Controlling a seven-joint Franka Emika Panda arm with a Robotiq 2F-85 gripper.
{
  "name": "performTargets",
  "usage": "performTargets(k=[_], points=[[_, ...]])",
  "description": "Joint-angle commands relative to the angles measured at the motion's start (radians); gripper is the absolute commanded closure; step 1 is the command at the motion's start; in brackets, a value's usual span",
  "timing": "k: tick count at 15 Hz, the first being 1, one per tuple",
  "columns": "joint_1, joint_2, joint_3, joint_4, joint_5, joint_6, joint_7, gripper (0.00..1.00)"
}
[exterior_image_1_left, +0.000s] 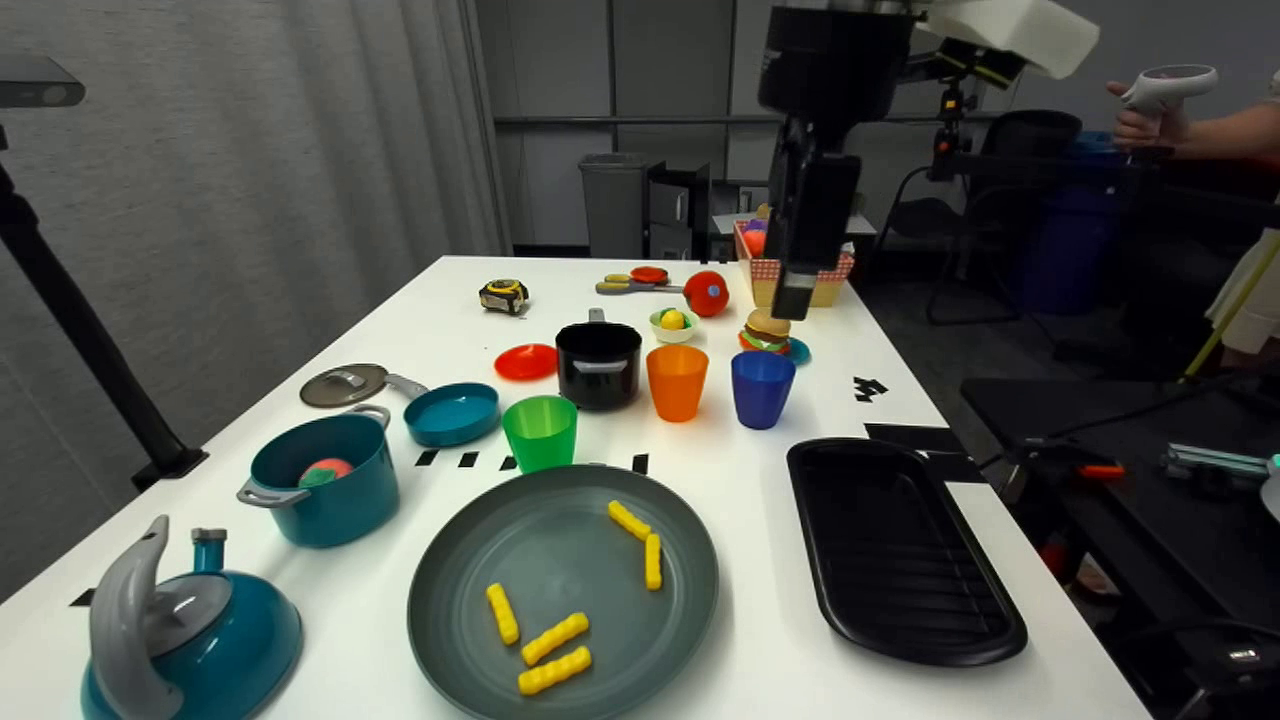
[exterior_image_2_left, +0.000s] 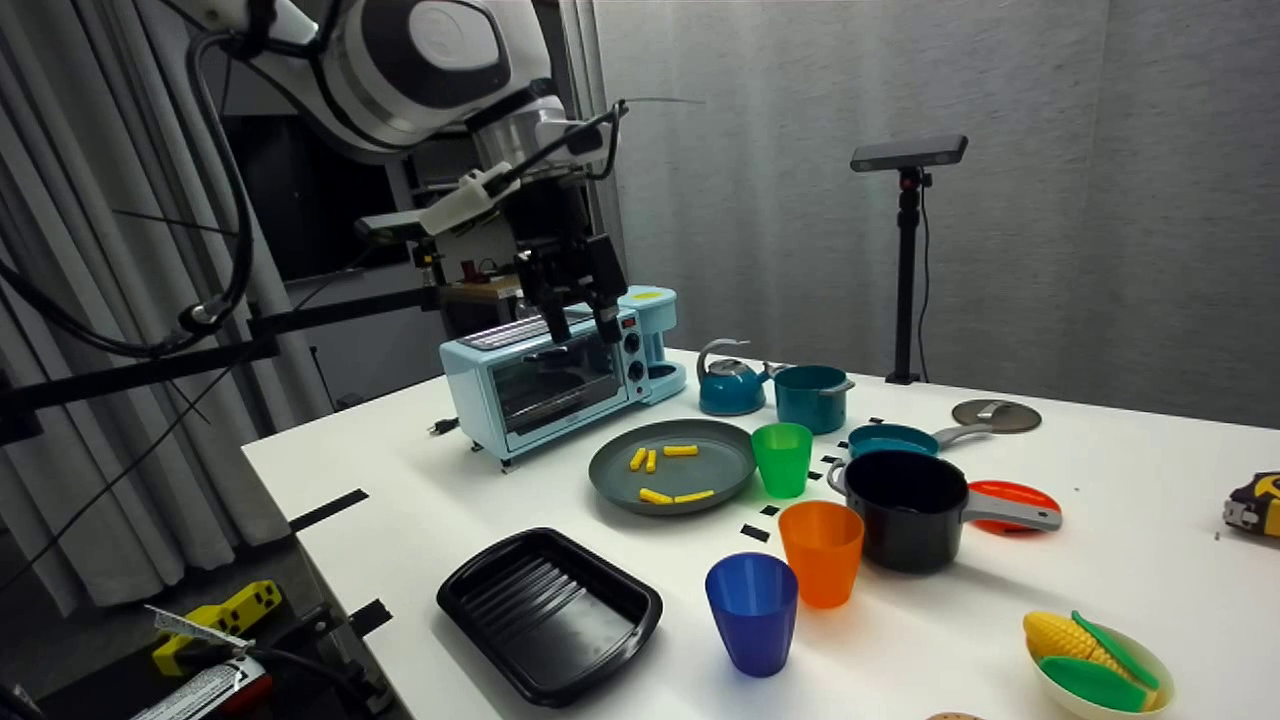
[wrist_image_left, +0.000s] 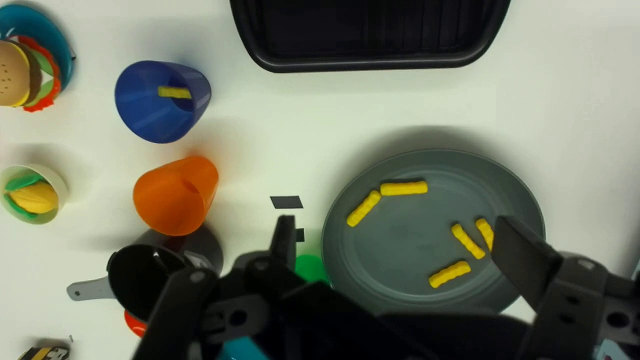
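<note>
While gripper (exterior_image_2_left: 583, 333) hangs w/ jaws apart over wht tbl (exterior_image_2_left: 400, 480), grey curtain (exterior_image_1_left: 330, 150) runs alongside.

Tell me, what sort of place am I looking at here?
Probably a robotics lab or test room: a robot arm hangs over a white table bearing a toy burger, and off to the side a person's hand grips a white controller, perhaps for steering the arm.
</note>
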Motion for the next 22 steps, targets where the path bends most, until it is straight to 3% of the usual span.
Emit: performTargets(k=[1, 2, 8, 15, 22], points=[[0.005, 0.145, -0.003, 0.169, -0.004, -0.011, 0.076, 0.00], [0.010, 0.068, -0.005, 0.072, -0.001, -0.002, 0.039, 0.00], [0.011, 0.090, -0.008, 0.087, -0.001, -0.002, 0.042, 0.00], [0.029, 0.250, -0.011, 0.168, -0.075, 0.062, 0.270, 0.00], [0.139, 0.443, -0.047, 0.357, -0.133, 0.079, 0.517, 0.00]])
